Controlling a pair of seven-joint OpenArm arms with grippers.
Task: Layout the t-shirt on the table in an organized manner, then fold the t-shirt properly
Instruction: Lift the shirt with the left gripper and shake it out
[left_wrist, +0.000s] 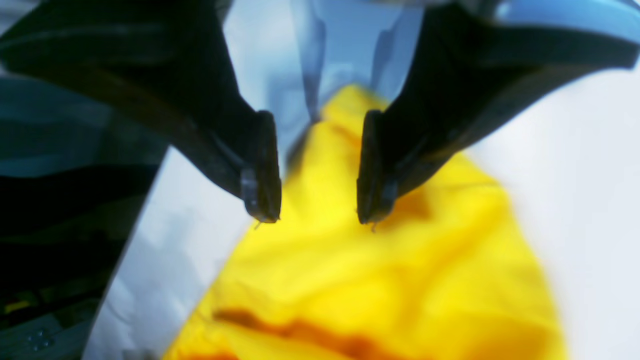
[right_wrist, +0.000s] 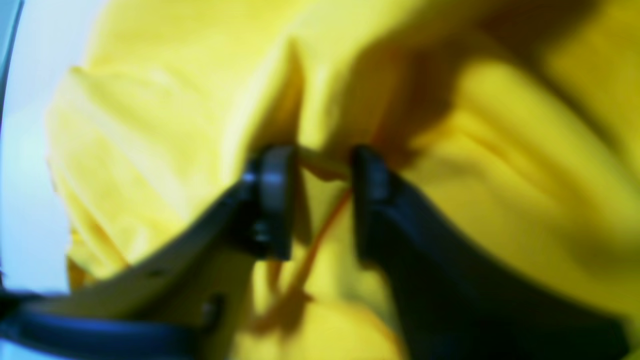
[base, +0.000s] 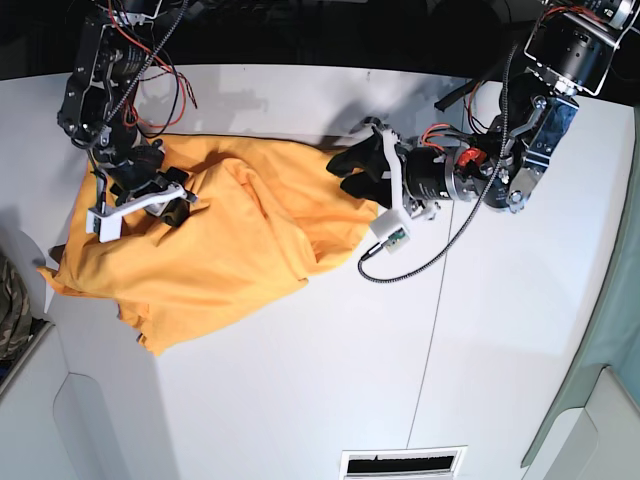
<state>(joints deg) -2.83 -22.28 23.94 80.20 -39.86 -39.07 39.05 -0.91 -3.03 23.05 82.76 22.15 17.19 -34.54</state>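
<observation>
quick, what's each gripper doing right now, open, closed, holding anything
left gripper: open, jaws apart over the t-shirt, nothing held.
right gripper: jaws partly closed around a fold of the t-shirt; a firm grip cannot be told.

Base camera hanging overhead, looking straight down on table (base: 330, 400), taking in both my arms and whole shirt (base: 220, 250). My left arm showing at its right side, my right arm at its left. Left wrist camera riding behind my left claw (left_wrist: 317, 220), peering past fingertips, very near, blurred, catching shirt end (left_wrist: 380, 280) and table edge (left_wrist: 165, 260). Right wrist camera sitting behind my right claw (right_wrist: 320, 165), pressed close, cloth (right_wrist: 150, 150) filling frame. All three sharing shirt.
</observation>
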